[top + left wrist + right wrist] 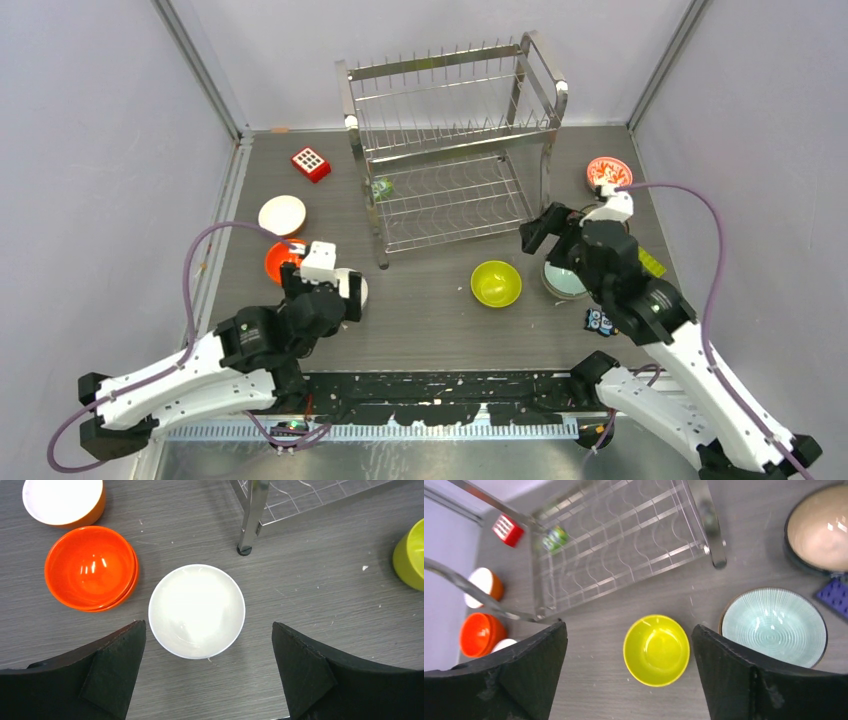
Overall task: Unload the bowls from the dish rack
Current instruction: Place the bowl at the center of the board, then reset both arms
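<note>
I find the left gripper (206, 629) with fingers spread wide, gripping nothing. A white bowl (196, 611) sits on the table between them, and an orange bowl (90, 567) lies ahead of the left finger. The right gripper (629, 627) also has its fingers apart and empty, with a lime-yellow bowl (656, 650) between them. A pale teal bowl (774, 627) is just beyond the right finger, and the dish rack (455, 148) stands ahead of the left.

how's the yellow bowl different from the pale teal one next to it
The yellow bowl is plain, glossy lime-yellow; the teal bowl is pale, with fine ribbed lines and a dark rim. The teal bowl looks wider than the yellow bowl. Both stand upright and empty on the table, outside the dish rack.
</note>
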